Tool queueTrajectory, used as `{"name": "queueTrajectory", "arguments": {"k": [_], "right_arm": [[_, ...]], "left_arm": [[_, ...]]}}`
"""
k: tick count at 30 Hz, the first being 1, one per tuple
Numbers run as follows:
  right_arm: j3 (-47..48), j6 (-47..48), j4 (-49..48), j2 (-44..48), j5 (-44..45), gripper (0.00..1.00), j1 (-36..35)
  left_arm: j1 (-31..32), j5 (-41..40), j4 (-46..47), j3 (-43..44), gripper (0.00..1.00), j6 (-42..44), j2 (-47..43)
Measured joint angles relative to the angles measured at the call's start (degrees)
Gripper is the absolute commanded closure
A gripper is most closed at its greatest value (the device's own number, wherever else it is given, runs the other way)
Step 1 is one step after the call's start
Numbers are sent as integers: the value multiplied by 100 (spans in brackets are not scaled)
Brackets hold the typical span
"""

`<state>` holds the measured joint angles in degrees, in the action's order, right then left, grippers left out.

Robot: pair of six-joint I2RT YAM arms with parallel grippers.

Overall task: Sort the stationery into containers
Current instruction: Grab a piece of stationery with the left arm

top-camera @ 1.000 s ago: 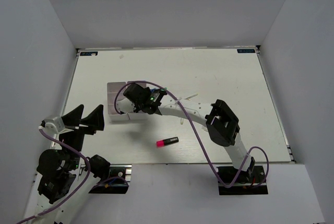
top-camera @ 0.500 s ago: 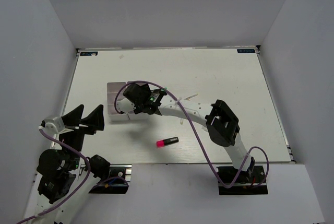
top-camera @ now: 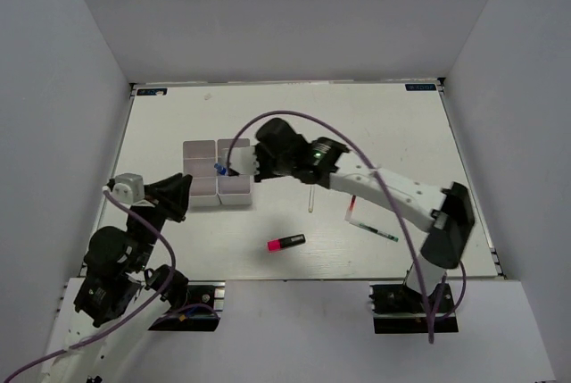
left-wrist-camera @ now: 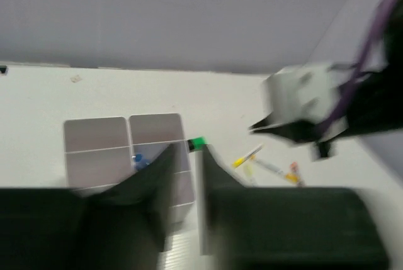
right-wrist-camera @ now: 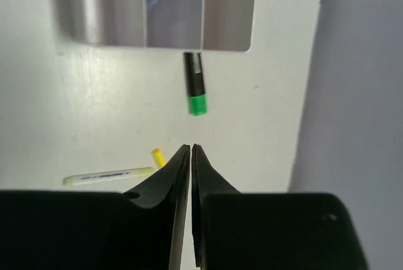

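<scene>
Right gripper [right-wrist-camera: 191, 149] jaws are seen pressed together, empty; tray [right-wrist-camera: 230, 5] is cut off at the upper frame edge. Left gripper [left-wrist-camera: 187, 157] is blurred, jaws narrowly parted.

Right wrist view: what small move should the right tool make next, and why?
Probably open and lower onto the green-capped highlighter. The right tool is shut and empty, and that highlighter lies just outside the tray, straight ahead of it, not yet sorted.
</scene>
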<state>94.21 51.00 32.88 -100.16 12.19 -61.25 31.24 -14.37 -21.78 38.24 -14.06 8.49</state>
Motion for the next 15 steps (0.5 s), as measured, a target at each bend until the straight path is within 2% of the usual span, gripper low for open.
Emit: {"name": "queueTrajectory", "arguments": {"k": [1, 3, 4, 5, 6, 8, 11, 15], "right_arm": [[-245, -127, 42, 310, -306, 86, 103], [-813, -317, 72, 872, -981, 74, 363], [-1062, -378, 146, 1084, -1309, 59, 479], [-1266, -435, 229, 1213, -1596, 54, 553], [-1486, -409, 260, 1305, -1928, 49, 612], [-1882, -345, 396, 1357, -2555, 35, 662], [-2498, -192, 509, 1325, -3270, 30, 664], [-2811, -96, 588, 1189, -3753, 33, 647]], "left_arm": [[0, 90, -4, -2, 84, 11, 103], [0, 278, -17, -7, 81, 107, 243], [0, 354, -11, -7, 73, 129, 293], [0, 424, -11, -7, 61, 155, 337], [0, 472, -9, -7, 37, 181, 372], [0, 549, -17, -7, 22, 177, 428], [0, 664, -24, -7, 12, 203, 466], [0, 1108, 50, -63, 12, 313, 487]]}}
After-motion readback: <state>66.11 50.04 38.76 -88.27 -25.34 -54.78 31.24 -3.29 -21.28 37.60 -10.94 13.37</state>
